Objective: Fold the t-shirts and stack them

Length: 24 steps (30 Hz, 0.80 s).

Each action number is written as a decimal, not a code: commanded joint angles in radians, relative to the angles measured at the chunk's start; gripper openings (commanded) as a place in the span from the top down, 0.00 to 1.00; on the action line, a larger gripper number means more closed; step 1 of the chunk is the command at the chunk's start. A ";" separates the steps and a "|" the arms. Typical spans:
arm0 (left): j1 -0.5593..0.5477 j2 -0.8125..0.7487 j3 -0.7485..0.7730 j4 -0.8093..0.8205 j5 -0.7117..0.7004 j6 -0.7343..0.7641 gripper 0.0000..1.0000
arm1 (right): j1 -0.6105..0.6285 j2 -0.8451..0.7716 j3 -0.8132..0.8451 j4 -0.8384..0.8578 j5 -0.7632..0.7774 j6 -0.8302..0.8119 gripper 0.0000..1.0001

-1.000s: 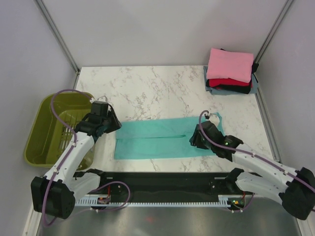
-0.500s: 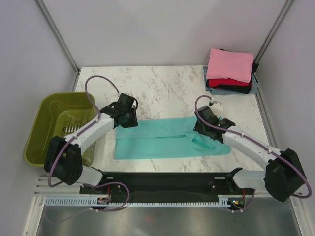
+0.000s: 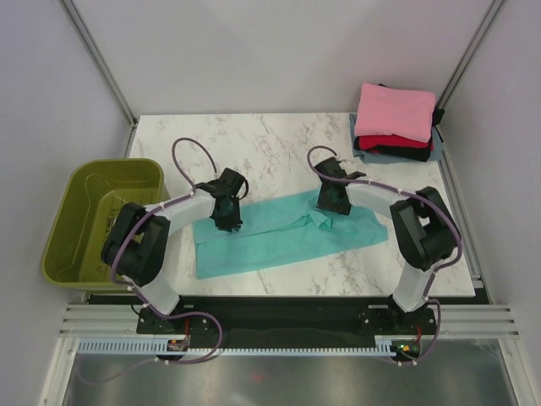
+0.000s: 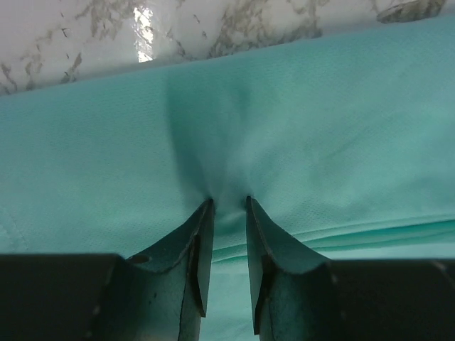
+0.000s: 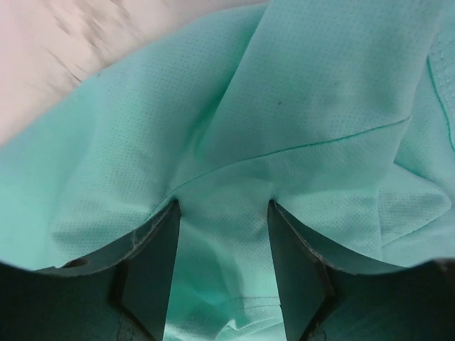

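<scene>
Narrowly parted, left fingers [image 4: 195, 249] resting on teal t-shirt [image 4: 320, 128]

White marble-look table [image 3: 270, 144] with grey veining. Lying right on it is a teal t-shirt [image 3: 279, 241], stretched long across the middle, a bit toward 6 o'clock. It's tilted, so the 3 o'clock end sits further back than the 9 o'clock end, and it's rumpled in spots. Up in the 1 o'clock corner there's a stack of folded tees [image 3: 396, 135]. The grey-blue shirt [image 3: 354, 131] is at the bottom, against the table, and the pink shirt [image 3: 394, 110] is on top.
</scene>
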 commanded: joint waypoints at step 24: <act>-0.260 -0.059 -0.108 0.179 0.337 -0.210 0.69 | -0.031 0.979 1.266 0.154 -0.464 -0.168 0.27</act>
